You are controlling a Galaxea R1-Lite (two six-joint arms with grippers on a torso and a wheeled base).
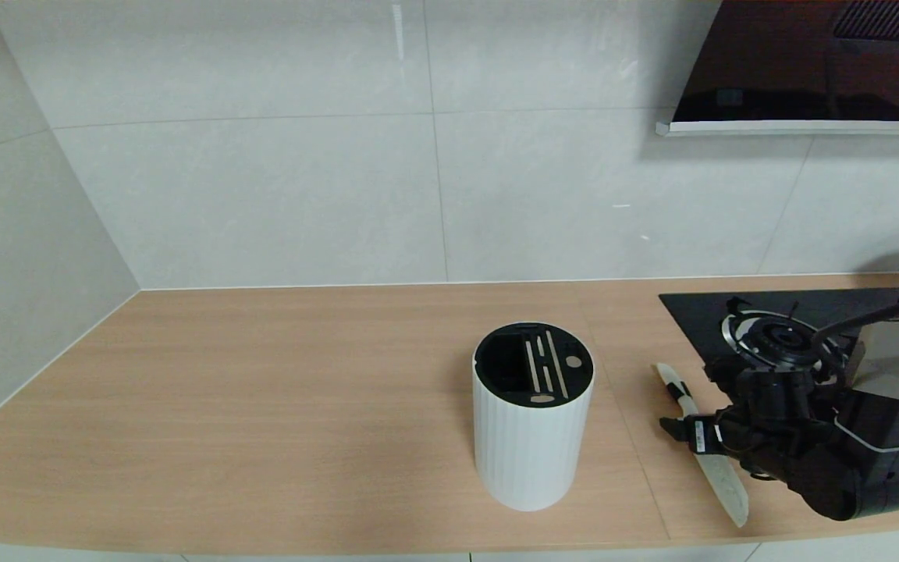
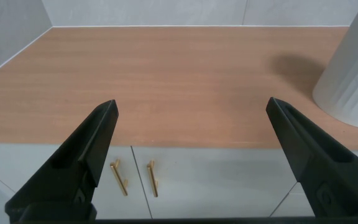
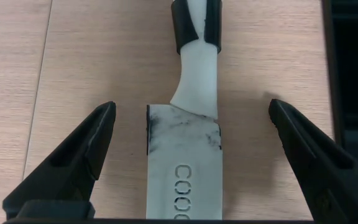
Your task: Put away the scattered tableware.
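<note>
Centre frame, a white, vertically ribbed holder has a black slotted top, and lower right a white knife shows a black handle band and grey smudges, on a pale wood-grain countertop beside a black hob.

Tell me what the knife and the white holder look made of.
Knife: white, matte blade, likely ceramic or coated, scuffed dark near the heel. Holder: white ribbed body, probably plastic, with a black slotted top; could be ceramic.

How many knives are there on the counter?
1. The knife lies flat on the counter between the holder and the stove, below the open right gripper. More could be hidden inside the holder.
</note>
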